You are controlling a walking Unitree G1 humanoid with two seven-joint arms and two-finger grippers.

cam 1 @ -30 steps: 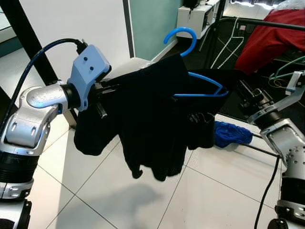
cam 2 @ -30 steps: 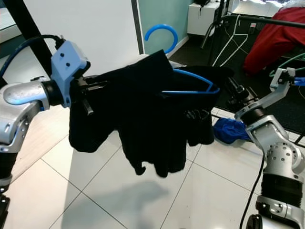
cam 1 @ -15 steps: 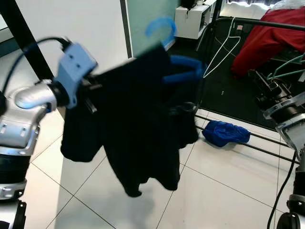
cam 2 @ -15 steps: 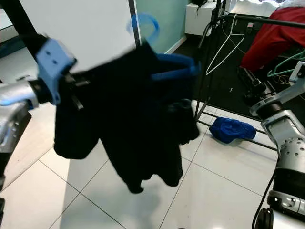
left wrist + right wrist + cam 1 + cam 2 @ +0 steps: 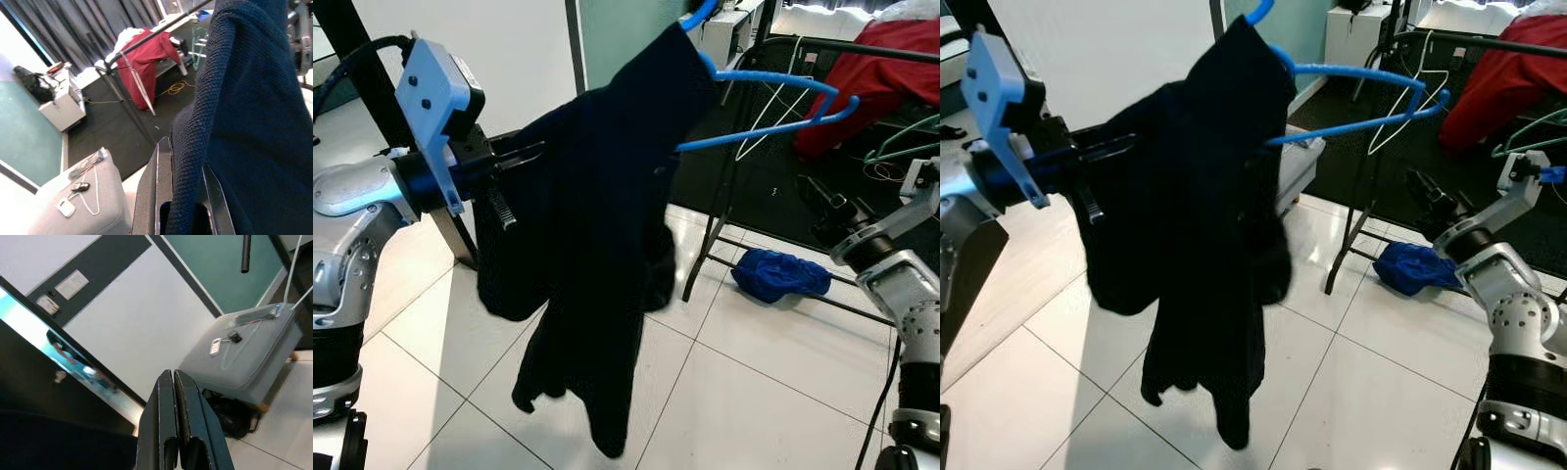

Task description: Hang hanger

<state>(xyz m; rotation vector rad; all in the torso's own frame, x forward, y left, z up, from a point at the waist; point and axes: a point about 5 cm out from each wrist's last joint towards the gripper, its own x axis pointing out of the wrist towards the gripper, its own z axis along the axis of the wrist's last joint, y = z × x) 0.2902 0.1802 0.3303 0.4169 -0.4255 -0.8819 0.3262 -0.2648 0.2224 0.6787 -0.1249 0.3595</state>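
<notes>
The left gripper (image 5: 178, 196) is clamped on a dark garment (image 5: 597, 225), held high on a blue hanger (image 5: 773, 108) tilted toward the rack (image 5: 862, 47). Between them, on the tiles, lies a blue cloth (image 5: 778, 274) by the rack's base. The left wrist view adds a grey case (image 5: 80, 196) and a red garment (image 5: 146, 58) behind the rail. The right gripper (image 5: 173, 416) is low to the side — fingers pressed together, empty.

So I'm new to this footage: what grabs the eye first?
A dark knitted garment on a blue plastic hanger dominates the middle, held up by the left gripper pinching the cloth. Behind on the right, a red cloth lies behind a black clothes rail, with a blue bundle on the white tiled floor.
</notes>
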